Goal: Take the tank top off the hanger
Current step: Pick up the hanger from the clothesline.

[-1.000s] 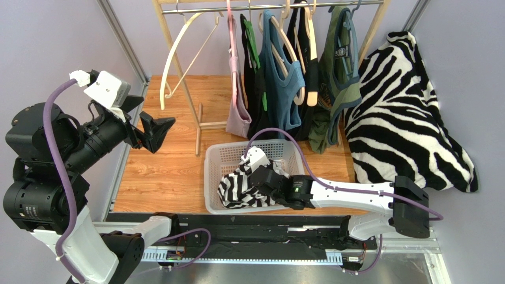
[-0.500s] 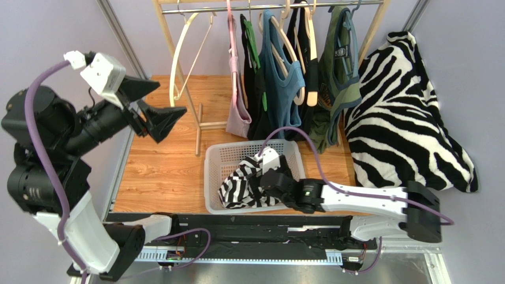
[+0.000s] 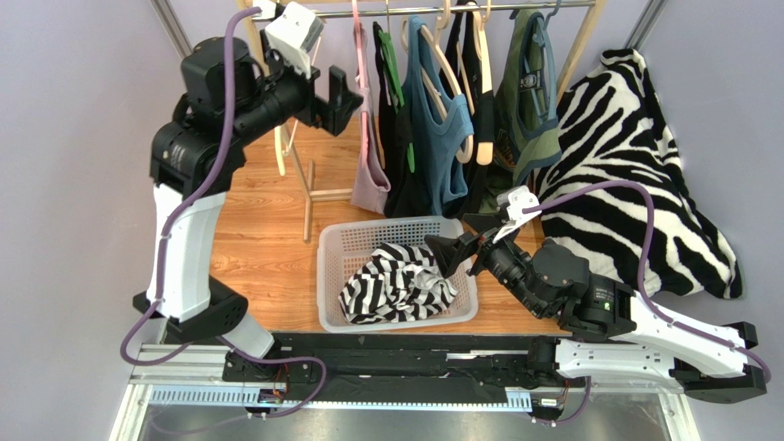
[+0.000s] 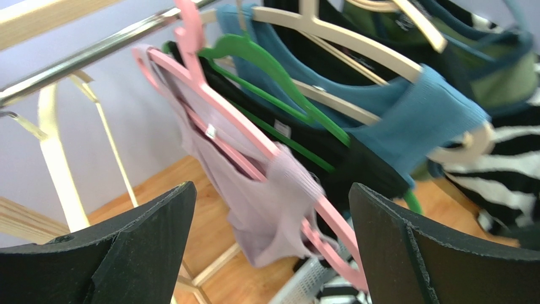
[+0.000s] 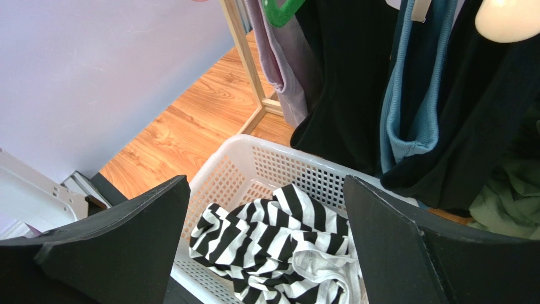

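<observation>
At about eleven o'clock in the overhead view, the left gripper [image 3: 342,94] hangs by the rail [image 3: 423,11], jaws spread wide and empty. I judge it is lined up for the pink hanger [image 4: 237,120], whose lilac tank top [image 3: 370,179] hangs just at its three o'clock. Toward six o'clock sits the basket [image 3: 329,276] with a striped garment [image 3: 391,285] inside; at its three o'clock the right gripper [image 3: 463,241] gapes too, holding nothing — likely parked clear of the drop spot.
</observation>
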Robot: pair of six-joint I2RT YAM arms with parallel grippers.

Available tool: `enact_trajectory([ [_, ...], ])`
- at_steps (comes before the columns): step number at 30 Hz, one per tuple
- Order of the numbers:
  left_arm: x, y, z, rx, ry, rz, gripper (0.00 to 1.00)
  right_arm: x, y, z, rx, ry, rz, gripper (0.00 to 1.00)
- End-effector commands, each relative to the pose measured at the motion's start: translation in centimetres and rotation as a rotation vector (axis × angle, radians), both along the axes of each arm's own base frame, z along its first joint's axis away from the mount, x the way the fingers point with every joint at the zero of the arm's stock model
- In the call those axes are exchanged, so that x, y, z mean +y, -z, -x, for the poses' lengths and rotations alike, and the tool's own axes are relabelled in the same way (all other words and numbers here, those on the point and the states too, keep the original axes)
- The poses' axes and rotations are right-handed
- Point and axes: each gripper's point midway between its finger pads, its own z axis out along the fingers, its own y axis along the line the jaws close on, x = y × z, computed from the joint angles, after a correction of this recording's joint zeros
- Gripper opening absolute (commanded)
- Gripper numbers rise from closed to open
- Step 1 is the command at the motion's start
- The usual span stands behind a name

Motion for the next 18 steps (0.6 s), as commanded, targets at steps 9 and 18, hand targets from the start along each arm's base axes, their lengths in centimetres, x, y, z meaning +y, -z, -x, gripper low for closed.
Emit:
enact_trajectory([
  [9, -2.7, -1.6, -4.5, -0.081, -0.195, 0.063, 0.99, -0.3, 1.3, -0.2, -0.020, 0.008, 0.109, 0.96],
  [18, -1.8, 1.7, -6.4, -0.024, -0.303, -0.009, 0.99, -2.3, 0.8, 0.1, -0.008, 0.028, 0.059, 0.96],
])
